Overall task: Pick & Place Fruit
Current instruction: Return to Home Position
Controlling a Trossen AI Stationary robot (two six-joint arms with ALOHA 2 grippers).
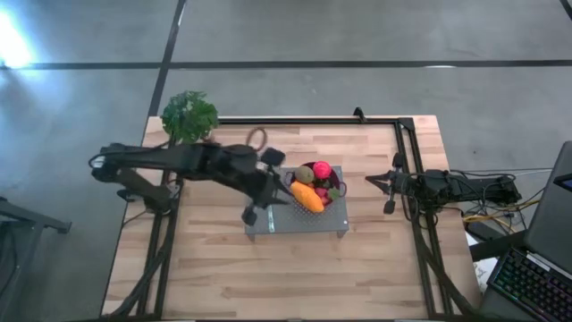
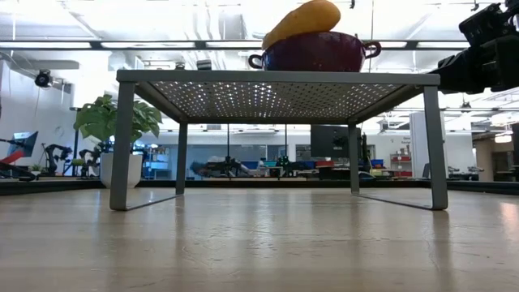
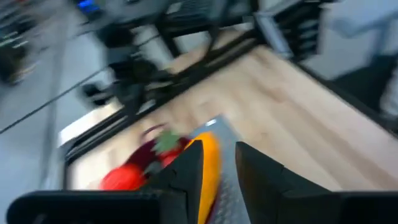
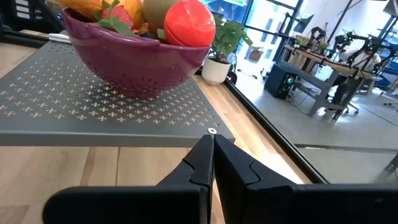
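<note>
Right wrist view settles the right jaws for me: the two dark fingers (image 4: 239,171) are pressed tip to tip with nothing between them. Just past them lies a corner of the grey perforated shelf (image 4: 62,106). On that shelf stands the purple strainer bowl (image 4: 137,62) with the fruit (image 4: 140,18) heaped in it. From here I make out the pink-red ball (image 4: 189,23) at the rim, the brown-green oval (image 4: 158,11) beside it and a strawberry (image 4: 117,15). Left wrist view gives me what the overhead cannot: the left jaws stand parted and empty, and through the gap between their fingers (image 3: 186,177) I see the elongated orange piece (image 3: 210,155). High view places it all. The left arm (image 1: 179,161) reaches in from the left with its jaws above the shelf's left half, beside the bowl but apart from it. The right arm (image 1: 447,186) sits at the right edge of the bench (image 1: 268,277), its jaws pointing toward the shelf and well clear of it. A potted plant (image 1: 189,114) stands at the far left corner. Low view alone shows me the shelf's legs and the underside of its perforated top, with the bowl on top and the orange piece rising above the rim. The dark hardware at that view's upper right is the right arm.
</note>
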